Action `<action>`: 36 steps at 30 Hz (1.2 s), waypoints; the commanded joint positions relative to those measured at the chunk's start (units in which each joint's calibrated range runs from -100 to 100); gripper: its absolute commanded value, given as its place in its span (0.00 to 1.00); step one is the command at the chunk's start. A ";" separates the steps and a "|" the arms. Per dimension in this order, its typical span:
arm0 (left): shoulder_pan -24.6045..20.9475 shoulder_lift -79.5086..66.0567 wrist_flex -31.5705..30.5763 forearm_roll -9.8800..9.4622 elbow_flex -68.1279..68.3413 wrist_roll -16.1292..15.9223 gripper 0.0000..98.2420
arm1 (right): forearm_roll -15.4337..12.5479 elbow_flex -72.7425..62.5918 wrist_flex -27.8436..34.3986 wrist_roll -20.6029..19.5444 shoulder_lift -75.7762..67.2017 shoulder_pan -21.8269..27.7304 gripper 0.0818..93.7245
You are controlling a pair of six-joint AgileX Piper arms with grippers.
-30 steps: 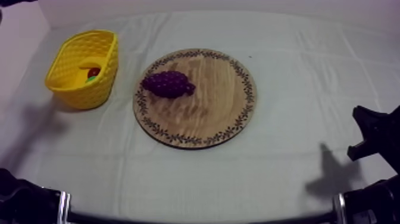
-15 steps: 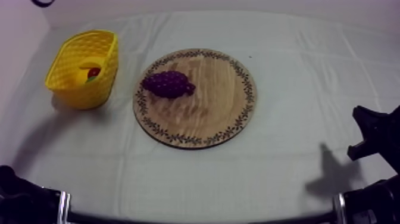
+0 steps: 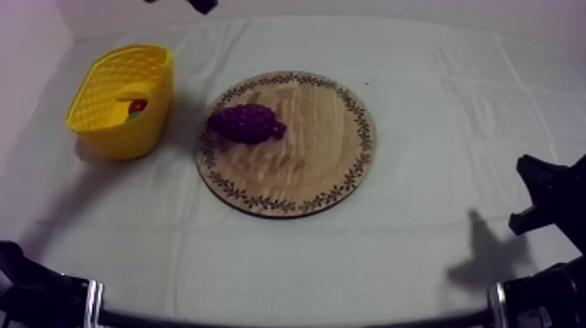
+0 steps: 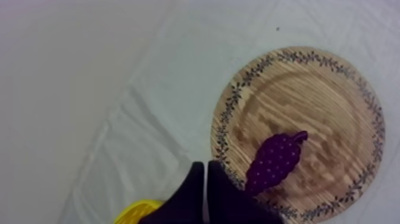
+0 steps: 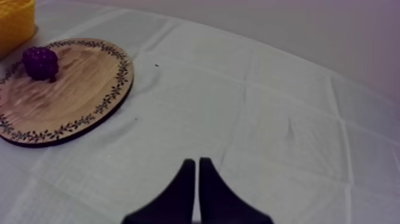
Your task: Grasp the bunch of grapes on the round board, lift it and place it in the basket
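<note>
The left claw (image 4: 205,165) is clenched on nothing, its two black fingers (image 4: 191,190) lying together as a narrow wedge, and it hangs high over the tabletop (image 3: 436,262). The grapes (image 4: 274,162) lie well below its tips, apart from them and not grasped. They rest on the board (image 4: 333,95), close inside the stretch of patterned rim nearest this claw, with the stem end turned toward the board's middle. On the other side of the fingers from the grapes, a bit of the basket (image 4: 136,211) rim shows below the claw. The top view shows a small red fruit (image 3: 137,105) lying inside the basket, and the basket stands just beside the board without touching it. The right claw (image 5: 197,161) is also clenched on nothing, its fingers (image 5: 178,193) pressed together, and it hangs well above bare tabletop at its own side. From this claw the board lies well apart, ahead and toward the left arm's side. The grapes sit on the part of the board farthest from it, and the basket stands beyond them, farther off.
</note>
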 commanded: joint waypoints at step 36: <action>-0.31 -0.27 19.58 2.11 4.27 -0.40 0.98 | 0.01 -0.03 0.00 0.04 -0.01 0.02 0.00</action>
